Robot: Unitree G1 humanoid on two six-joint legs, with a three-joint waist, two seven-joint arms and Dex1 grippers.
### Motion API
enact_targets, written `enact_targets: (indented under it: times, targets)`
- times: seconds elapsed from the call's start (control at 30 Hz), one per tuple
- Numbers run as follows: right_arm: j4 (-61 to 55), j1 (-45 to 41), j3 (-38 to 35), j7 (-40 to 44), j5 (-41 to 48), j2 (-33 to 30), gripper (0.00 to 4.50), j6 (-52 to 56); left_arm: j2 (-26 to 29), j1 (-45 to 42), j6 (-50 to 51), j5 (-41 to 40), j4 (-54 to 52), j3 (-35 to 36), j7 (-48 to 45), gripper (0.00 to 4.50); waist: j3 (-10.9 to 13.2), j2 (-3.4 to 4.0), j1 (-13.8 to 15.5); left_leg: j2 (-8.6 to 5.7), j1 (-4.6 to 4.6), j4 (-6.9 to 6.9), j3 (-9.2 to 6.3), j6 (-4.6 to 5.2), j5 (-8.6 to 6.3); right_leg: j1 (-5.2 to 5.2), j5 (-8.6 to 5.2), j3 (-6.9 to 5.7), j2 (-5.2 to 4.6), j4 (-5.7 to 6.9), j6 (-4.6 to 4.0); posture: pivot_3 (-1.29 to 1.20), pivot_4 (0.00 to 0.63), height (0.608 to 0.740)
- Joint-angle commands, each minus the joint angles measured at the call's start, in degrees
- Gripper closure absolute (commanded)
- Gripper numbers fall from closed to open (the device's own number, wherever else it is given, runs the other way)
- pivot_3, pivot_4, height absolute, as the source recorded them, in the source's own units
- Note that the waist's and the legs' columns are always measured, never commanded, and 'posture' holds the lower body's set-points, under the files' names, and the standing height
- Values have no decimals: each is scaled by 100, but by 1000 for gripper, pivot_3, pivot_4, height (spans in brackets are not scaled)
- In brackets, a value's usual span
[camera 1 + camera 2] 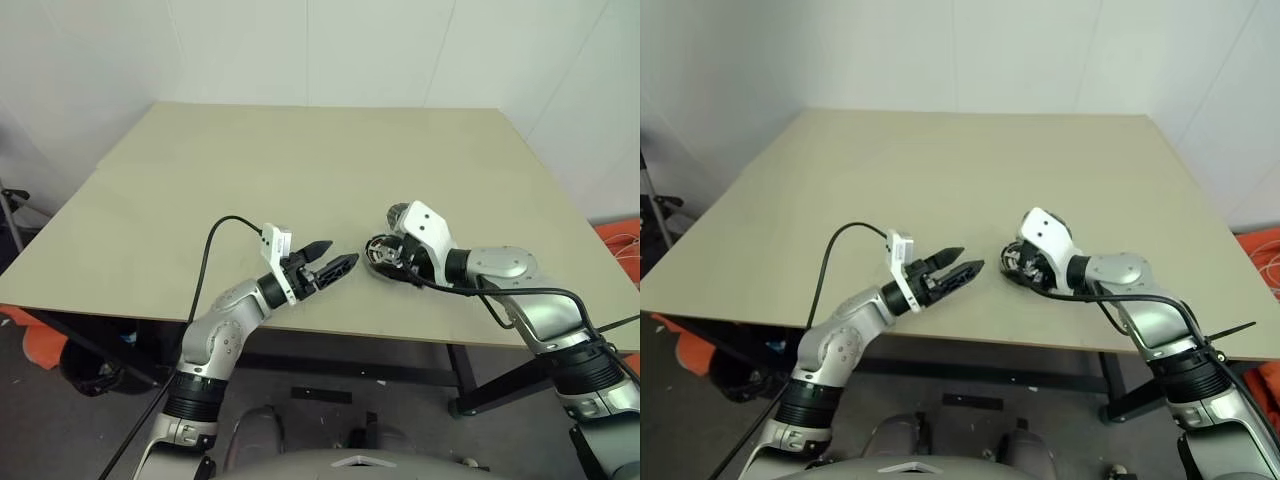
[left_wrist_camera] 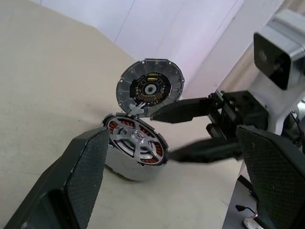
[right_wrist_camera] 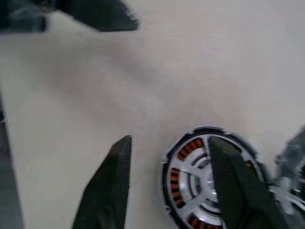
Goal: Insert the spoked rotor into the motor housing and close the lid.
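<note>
The motor housing (image 2: 123, 166) is a short grey cylinder on the table. The spoked rotor (image 2: 138, 139) lies inside it, silver spokes over copper windings. The lid (image 2: 150, 88) stands upright at the housing's far edge, its inner face towards my left wrist camera. My right gripper (image 2: 161, 134) is open just over the housing, one finger by the lid's lower edge and the other across the housing's rim, with nothing held. In the right wrist view its fingers (image 3: 233, 186) straddle one side of the rotor (image 3: 202, 174). My left gripper (image 1: 340, 255) is open and empty, a short way left of the housing.
The beige table (image 1: 300, 160) stretches far back and to both sides of the parts. Its front edge runs close under both grippers. A black cable (image 1: 210, 255) loops from my left wrist over that edge.
</note>
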Motion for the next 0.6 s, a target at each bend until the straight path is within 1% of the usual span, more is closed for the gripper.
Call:
enact_targets:
  times: [0.03,0.2,0.33,0.6]
  targets:
    - [-5,-319,130,503,-213,-178,477,-285,-35,-27,-102,-44,-184,15,-6,0,1,-1,0,0,2,4,0,0,0,0,-1,0,0,7,-1,0,0,740]
    - [267,-751,350,1109,-552,-380,477,-508,-52,-27,-88,-56,-181,16,-6,0,2,-3,-2,3,16,18,1,-8,4,-4,-8,3,-1,49,-10,0,0,740]
    - [678,-1064,630,1538,-982,-559,477,-861,-69,-31,-85,-58,-167,1,-16,0,2,-3,-2,8,18,28,1,-11,9,-6,-9,3,0,59,-8,0,0,740]
    - [1497,-1398,837,1841,-1524,-390,477,-1294,-92,6,-95,-50,-195,-3,-4,0,2,-4,-6,9,3,50,1,3,1,-11,-7,3,0,63,-13,0,0,740]
